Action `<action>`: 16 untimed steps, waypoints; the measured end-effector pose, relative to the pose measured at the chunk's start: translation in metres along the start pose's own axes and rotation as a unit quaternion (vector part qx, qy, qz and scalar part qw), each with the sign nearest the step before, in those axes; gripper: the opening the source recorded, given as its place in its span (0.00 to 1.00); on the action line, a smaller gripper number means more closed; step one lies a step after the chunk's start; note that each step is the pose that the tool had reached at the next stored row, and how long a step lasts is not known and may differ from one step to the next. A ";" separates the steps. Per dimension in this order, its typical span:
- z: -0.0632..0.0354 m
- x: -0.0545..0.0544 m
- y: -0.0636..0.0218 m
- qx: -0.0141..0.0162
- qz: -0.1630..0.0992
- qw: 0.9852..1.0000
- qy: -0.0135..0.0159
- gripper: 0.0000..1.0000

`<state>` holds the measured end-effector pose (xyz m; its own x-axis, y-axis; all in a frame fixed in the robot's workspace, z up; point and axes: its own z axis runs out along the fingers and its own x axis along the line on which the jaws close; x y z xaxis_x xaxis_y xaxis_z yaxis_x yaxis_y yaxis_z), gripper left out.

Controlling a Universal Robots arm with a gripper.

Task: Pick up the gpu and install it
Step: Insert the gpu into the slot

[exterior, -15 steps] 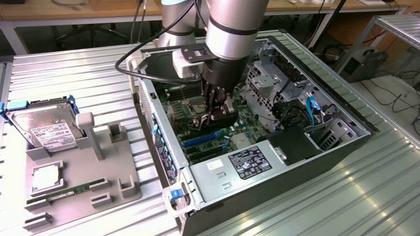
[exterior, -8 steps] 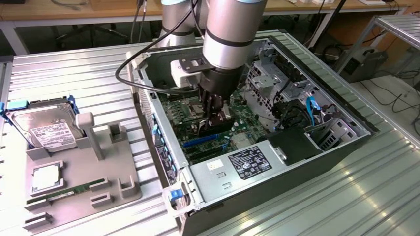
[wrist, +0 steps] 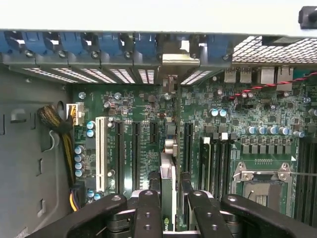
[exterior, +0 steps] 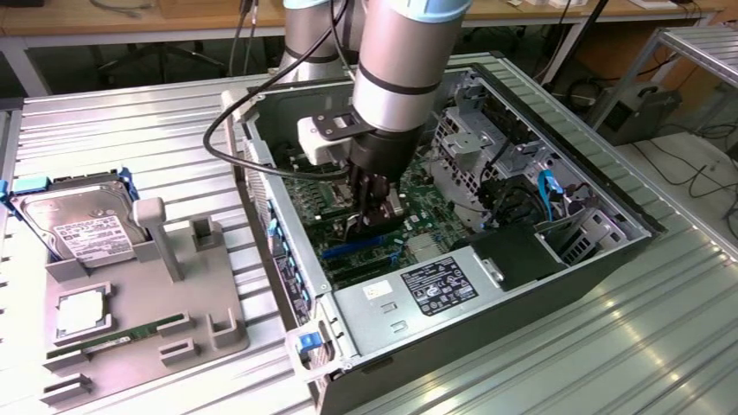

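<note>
The gpu (wrist: pixel 168 173) appears edge-on in the wrist view as a thin upright card between my two black fingers (wrist: pixel 148 213). Its silver bracket end (wrist: pixel 173 62) reaches the case's rear slot openings. My gripper (wrist: pixel 171 210) is shut on the gpu, over the black expansion slots of the green motherboard (wrist: pixel 143 104). In the exterior view my gripper (exterior: pixel 375 203) reaches down into the open computer case (exterior: pixel 519 285), with the dark gpu (exterior: pixel 372 229) below the fingers, at the board. I cannot tell whether the card sits fully in its slot.
On the exterior view's left, a grey fixture (exterior: pixel 173 303) carries a silver hard drive (exterior: pixel 81 229), a chip (exterior: pixel 81 311) and a green memory stick (exterior: pixel 116 333). Inside the case are a white slot (wrist: pixel 101 153), a processor socket (wrist: pixel 262 183) and yellow-black cables (wrist: pixel 62 134).
</note>
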<state>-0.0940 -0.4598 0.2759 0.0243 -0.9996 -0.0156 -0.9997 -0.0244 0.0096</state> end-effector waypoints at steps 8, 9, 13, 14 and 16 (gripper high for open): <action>0.0122 0.003 -0.0003 -0.008 0.004 1.000 -0.011 0.26; 0.0123 0.006 -0.0002 -0.015 0.005 1.000 -0.009 0.26; 0.0169 0.006 -0.0003 -0.018 0.005 1.000 -0.009 0.26; 0.0170 0.006 -0.0003 -0.019 0.005 1.000 -0.009 0.26; 0.0173 0.005 -0.0003 -0.020 0.005 1.000 -0.009 0.26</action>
<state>-0.0938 -0.4649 0.2585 0.0138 -0.9993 -0.0343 -0.9987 -0.0155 0.0490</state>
